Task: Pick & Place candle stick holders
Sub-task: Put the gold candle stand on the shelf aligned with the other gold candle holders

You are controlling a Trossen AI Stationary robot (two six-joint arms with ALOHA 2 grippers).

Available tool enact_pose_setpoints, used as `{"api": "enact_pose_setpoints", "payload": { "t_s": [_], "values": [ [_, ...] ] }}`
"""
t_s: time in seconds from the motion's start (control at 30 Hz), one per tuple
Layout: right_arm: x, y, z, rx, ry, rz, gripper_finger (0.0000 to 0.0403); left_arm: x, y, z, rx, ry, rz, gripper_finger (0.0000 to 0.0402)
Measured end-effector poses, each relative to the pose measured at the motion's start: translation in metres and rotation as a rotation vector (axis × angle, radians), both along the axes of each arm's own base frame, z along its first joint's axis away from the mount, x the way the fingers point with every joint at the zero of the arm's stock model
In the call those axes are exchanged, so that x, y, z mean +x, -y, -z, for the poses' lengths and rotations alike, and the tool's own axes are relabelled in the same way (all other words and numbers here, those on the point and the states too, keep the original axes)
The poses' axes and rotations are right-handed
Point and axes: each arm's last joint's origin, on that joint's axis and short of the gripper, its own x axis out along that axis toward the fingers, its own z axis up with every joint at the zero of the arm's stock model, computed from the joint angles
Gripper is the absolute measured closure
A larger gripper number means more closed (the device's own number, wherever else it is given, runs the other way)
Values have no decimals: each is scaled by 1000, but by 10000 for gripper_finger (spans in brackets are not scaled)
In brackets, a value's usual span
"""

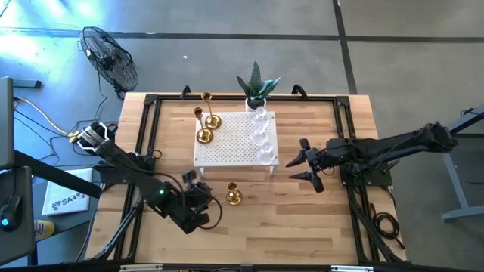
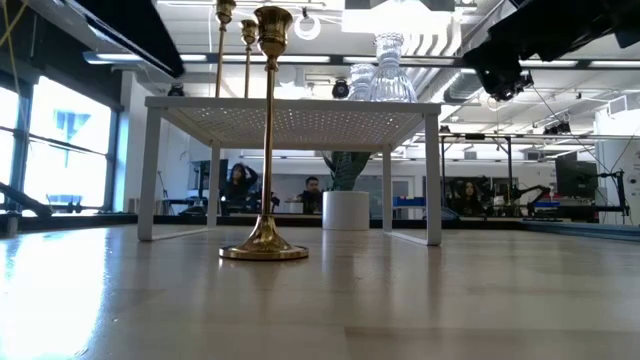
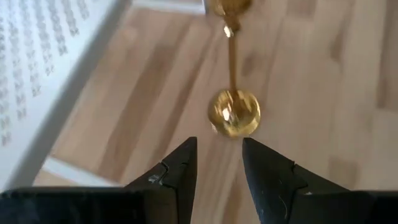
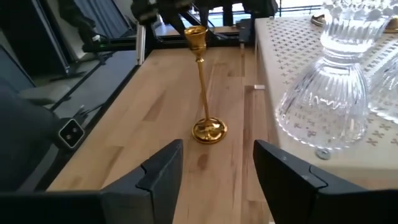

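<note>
One gold candle stick holder (image 1: 233, 197) stands upright on its round base on the wooden table, in front of the white perforated stand (image 1: 231, 147). It also shows in the low view (image 2: 266, 140). Two more gold holders (image 1: 208, 128) stand on the stand's left part, and three clear glass holders (image 1: 262, 134) along its right part. My left gripper (image 1: 210, 198) is open just left of the lone gold holder (image 3: 233, 112), not touching it. My right gripper (image 1: 304, 161) is open and empty to the right of the stand, facing that holder (image 4: 203, 87) and a glass one (image 4: 329, 93).
A green plant in a white pot (image 1: 257, 89) stands behind the stand at the table's far edge. A black frame (image 1: 151, 102) runs around the table top. A fan (image 1: 110, 57) stands off the table at the far left. People sit in the room behind (image 2: 312, 192).
</note>
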Motion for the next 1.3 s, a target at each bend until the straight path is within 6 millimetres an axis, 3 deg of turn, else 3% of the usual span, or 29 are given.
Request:
{"api": "enact_pose_setpoints", "payload": {
  "t_s": [0.4,0.63,1.1,1.3],
  "values": [
    [-2,-11,0,-32,8,23,214,10,-18,55,55,193,-20,278],
    [-2,-12,0,-36,9,25,214,22,-27,60,-32,222,65,278],
    [-2,-12,0,-36,9,25,214,34,-25,48,-28,334,158,278],
    [-2,-12,0,-36,9,24,214,47,-36,54,-47,347,155,278]
  ]
}}
